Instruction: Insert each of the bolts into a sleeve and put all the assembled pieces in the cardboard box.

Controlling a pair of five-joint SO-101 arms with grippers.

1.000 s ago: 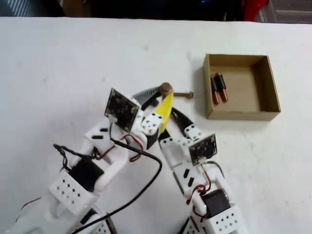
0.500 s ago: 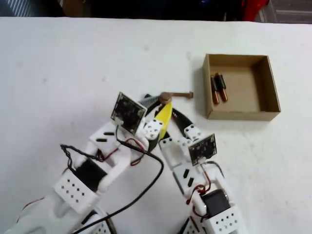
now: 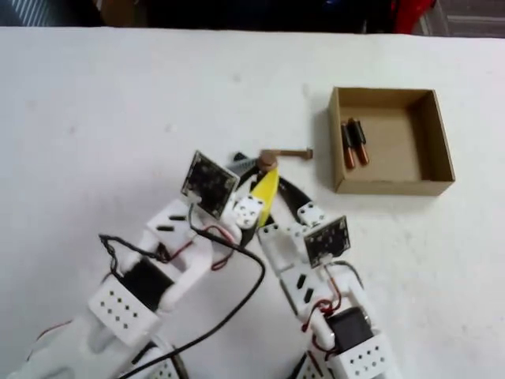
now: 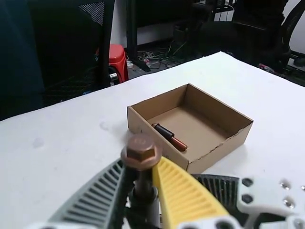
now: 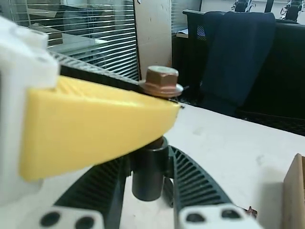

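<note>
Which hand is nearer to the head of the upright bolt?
Left. The left hand grips the bolt just under its head. The right hand is lower, shut on the black sleeve beneath it.

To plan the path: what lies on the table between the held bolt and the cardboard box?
In the high view, a loose bolt lies flat between the held bolt and the cardboard box.
</note>
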